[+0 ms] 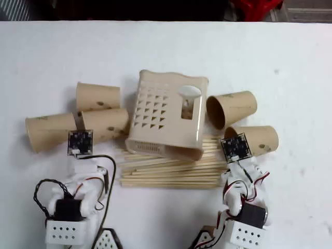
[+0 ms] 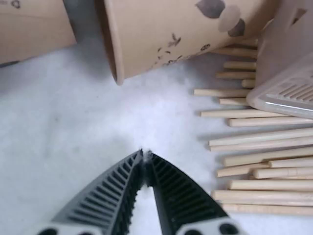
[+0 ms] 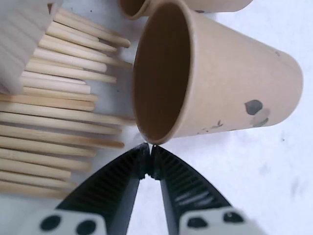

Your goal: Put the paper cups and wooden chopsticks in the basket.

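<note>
Beige basket (image 1: 155, 111) lies tipped over mid-tabletop (image 1: 290, 62), opening not facing up, resting on the far ends of the wooden chopsticks (image 1: 171, 174). Paper cups (image 1: 98, 96) lie on their sides to either side of it. Left pincer (image 2: 145, 157) closed tip to tip, empty, over bare tabletop between a cup mouth and the stick ends. Right pincer (image 3: 148, 152) also closed, empty, tips just at the rim of the nearest cup (image 3: 215, 78); contact unclear.

Risks, as I judge them: cups on their sides will likely roll away if a closed pincer nudges them instead of gripping a rim. Basket isn't upright, so anything put in could slide back out. Righting it may drag or scatter the sticks pinned beneath. Thin round sticks lying flat are hard to pinch and could slip.

Counts: basket, one. Cups, five: three on the left arm's side, two on the right arm's. Chopsticks: loose overlapped pile, well over ten, exact number not readable.
</note>
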Controlling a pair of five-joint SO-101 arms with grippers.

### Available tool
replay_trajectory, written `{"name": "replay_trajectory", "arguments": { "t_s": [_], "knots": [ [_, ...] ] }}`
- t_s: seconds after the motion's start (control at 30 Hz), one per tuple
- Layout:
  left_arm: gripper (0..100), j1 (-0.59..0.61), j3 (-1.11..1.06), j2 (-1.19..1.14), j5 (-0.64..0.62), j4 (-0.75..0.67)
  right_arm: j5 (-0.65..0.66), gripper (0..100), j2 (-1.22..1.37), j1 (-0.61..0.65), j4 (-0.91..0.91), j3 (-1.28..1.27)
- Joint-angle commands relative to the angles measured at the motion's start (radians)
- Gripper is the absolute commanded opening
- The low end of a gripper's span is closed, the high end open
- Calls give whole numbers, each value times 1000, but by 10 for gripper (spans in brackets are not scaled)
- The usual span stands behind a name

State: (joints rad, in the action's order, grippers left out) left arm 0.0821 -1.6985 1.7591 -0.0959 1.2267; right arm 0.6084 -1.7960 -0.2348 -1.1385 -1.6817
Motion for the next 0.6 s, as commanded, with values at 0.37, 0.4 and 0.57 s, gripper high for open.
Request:
{"name": "replay_trajectory", "arguments": {
  "t_s": [0.37, 0.4, 0.57],
  "knots": [
    [33, 7, 2, 10, -6, 6, -5, 21, -5, 7, -64, -9],
    [33, 7, 2, 10, -6, 6, -2, 21, -5, 7, -62, -9],
    [33, 7, 2, 10, -6, 6, 0, 21, -7, -4, 45, -3]
  ]
}}
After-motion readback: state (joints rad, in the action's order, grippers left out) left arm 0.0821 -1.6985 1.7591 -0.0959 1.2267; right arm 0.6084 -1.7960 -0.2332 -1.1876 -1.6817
